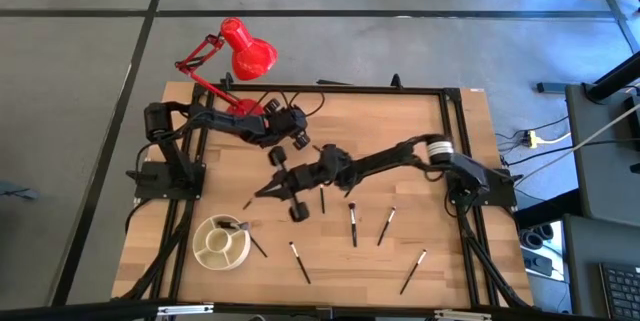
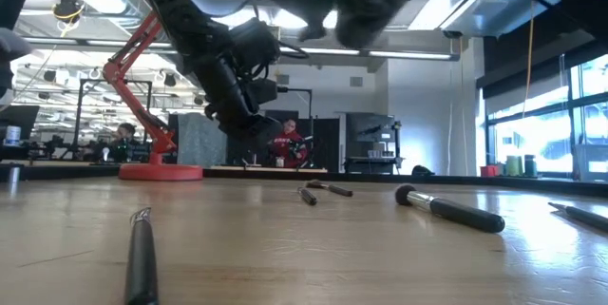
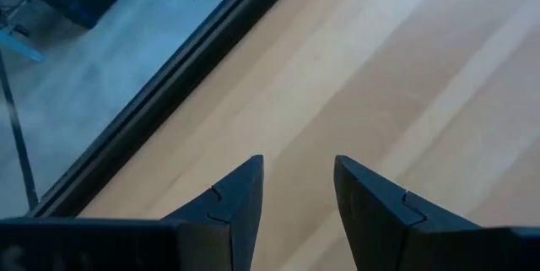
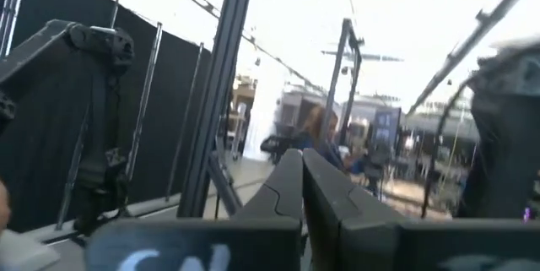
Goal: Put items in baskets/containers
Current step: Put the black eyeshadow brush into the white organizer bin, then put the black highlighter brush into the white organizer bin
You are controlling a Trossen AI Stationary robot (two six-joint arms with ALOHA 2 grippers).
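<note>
though our right gripper (image 1: 262,192) is pinched empty, brushes (image 1: 353,223) beside it look light, stiff; grip mid-handle; left gripper (image 3: 297,188) gapes.

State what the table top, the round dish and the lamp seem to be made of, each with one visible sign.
Table top: probably wood, matt; pale boards with grain lines.
Round dish: cream-white, smooth; plastic or ceramic, the look leaves it open.
Lamp: likely painted metal; glossy red shade with a highlight.
</note>
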